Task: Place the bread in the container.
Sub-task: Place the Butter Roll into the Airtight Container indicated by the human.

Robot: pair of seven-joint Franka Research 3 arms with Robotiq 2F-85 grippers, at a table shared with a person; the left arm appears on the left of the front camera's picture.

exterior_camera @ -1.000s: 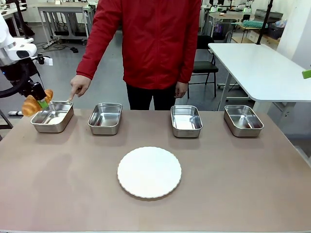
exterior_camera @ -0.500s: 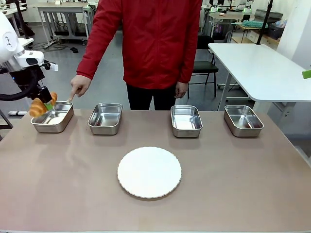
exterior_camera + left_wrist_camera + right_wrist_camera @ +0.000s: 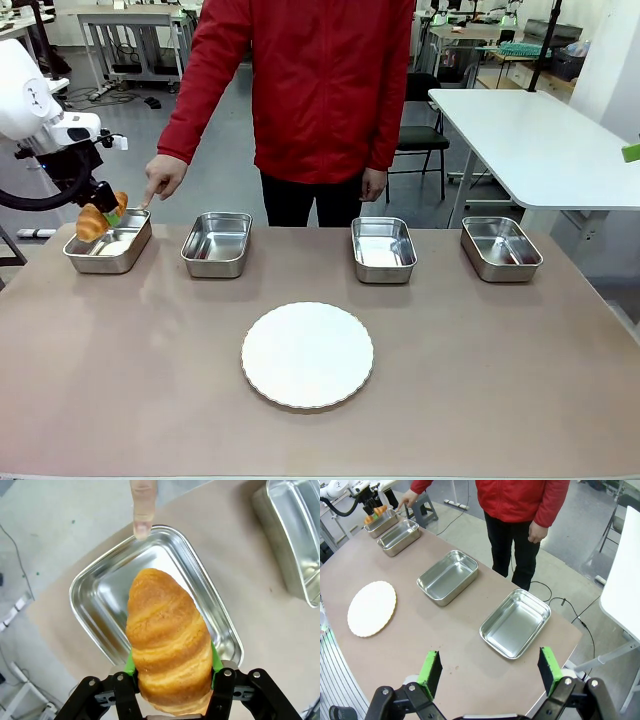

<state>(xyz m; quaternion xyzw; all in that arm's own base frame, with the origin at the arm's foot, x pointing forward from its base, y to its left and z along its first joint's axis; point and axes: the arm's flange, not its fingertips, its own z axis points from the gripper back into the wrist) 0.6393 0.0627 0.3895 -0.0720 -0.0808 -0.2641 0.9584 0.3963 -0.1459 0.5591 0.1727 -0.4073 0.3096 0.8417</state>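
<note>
Left pincer (image 3: 172, 677) clamps the bread (image 3: 167, 642), hanging over the container (image 3: 108, 241) at the surface's ten o'clock. Person's finger (image 3: 142, 510) touches its rim. Release left. Right pincer (image 3: 490, 672) gapes, idle.

I am watching the front camera facing across the table (image 3: 120, 400) toward the person (image 3: 320, 90), left wrist camera looking down, close over the container (image 3: 100, 595), right wrist camera viewing far along the same table, both sharing it

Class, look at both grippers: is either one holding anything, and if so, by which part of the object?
The left gripper holds the bread near one end, green pads on its two sides, above the container. The right gripper is open and holds nothing.
</note>
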